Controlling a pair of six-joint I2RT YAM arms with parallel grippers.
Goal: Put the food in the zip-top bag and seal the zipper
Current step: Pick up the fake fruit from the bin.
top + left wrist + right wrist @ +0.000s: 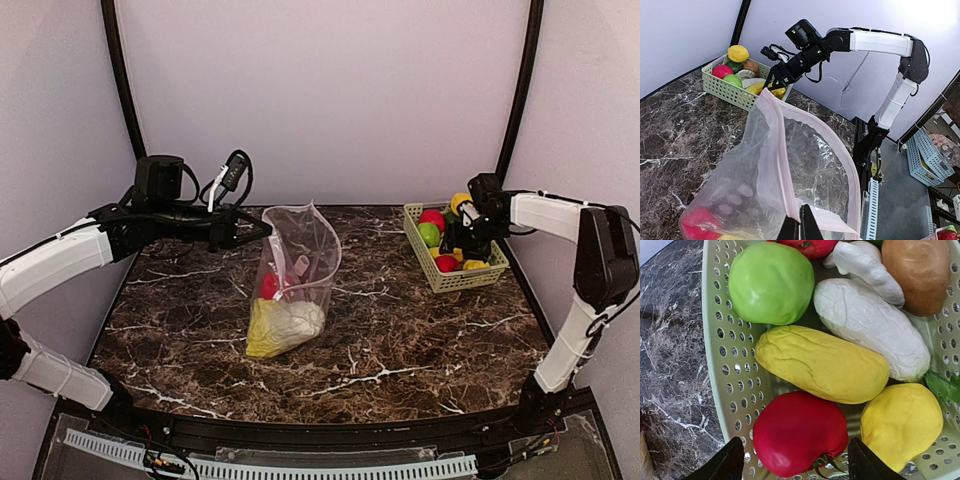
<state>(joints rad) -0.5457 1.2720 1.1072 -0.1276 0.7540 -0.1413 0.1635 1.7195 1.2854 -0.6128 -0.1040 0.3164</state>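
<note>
Two jobs are running: left fingers (809, 226) are clamping the rim of the bag (810, 160), right fingers (724, 467) are straddling the red fruit (797, 432) unclenched, needing a centred squeeze

The polished stone tabletop (400, 340) is dark brown with white veins. The clear floppy plastic zip-top bag (805, 165) shows faint pale dots and a pale pink-white zipper strip (775, 145). Inside it, the leafy toy cabbage (283, 325) is yellow fading to white, below a red toy piece (268, 287). The perforated plastic basket (735, 365) is light green. In it lie a bright green round fruit (771, 282), a long yellow piece (820, 362), a glossy red fruit (800, 432), a white wrinkled piece (872, 332), a brown rounded piece (920, 272) and a plump yellow piece (902, 422).
</note>
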